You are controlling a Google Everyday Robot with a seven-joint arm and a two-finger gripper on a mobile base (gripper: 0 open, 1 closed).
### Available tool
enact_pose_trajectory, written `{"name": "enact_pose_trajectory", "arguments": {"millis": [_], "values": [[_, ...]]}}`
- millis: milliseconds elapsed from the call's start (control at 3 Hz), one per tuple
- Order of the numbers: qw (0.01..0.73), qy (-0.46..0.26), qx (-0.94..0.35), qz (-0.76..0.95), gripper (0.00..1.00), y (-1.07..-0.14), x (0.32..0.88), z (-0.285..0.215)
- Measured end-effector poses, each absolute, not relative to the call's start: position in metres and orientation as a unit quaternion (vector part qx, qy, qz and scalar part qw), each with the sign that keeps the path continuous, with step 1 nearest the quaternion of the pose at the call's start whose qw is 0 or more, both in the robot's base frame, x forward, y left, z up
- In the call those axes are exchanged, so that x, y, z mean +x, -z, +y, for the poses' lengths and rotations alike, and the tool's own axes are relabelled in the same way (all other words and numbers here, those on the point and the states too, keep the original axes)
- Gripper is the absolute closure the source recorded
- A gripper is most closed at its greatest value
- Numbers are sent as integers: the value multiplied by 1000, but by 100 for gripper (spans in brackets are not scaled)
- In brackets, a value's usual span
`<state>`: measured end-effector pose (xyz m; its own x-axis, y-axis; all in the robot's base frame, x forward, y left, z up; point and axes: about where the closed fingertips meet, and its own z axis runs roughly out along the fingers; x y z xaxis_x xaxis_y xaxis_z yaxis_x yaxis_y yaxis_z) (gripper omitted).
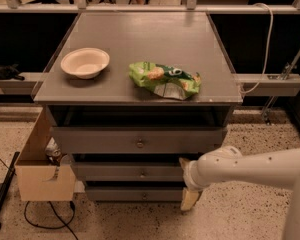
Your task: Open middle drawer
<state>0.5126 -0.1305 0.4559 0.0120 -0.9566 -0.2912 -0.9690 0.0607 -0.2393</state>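
Note:
The grey cabinet has three drawer fronts stacked under its top. The middle drawer, with a small round knob, sits flush between the wider top drawer and the narrow bottom drawer. My gripper reaches in from the right on a white arm. It stands at the right end of the middle drawer front, well right of the knob. One pale fingertip shows low by the bottom drawer and another at the upper edge, spread apart with nothing between them.
On the cabinet top lie a white bowl and a green snack bag. A cardboard box stands on the floor against the cabinet's left side, with a black cable nearby. Speckled floor lies to the right.

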Motion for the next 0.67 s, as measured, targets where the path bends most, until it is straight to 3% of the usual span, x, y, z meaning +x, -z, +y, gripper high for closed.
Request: {"name": "enact_pose_trajectory", "arguments": {"millis": [667], "values": [[181, -10, -712, 678, 0, -435, 533, -105]]}}
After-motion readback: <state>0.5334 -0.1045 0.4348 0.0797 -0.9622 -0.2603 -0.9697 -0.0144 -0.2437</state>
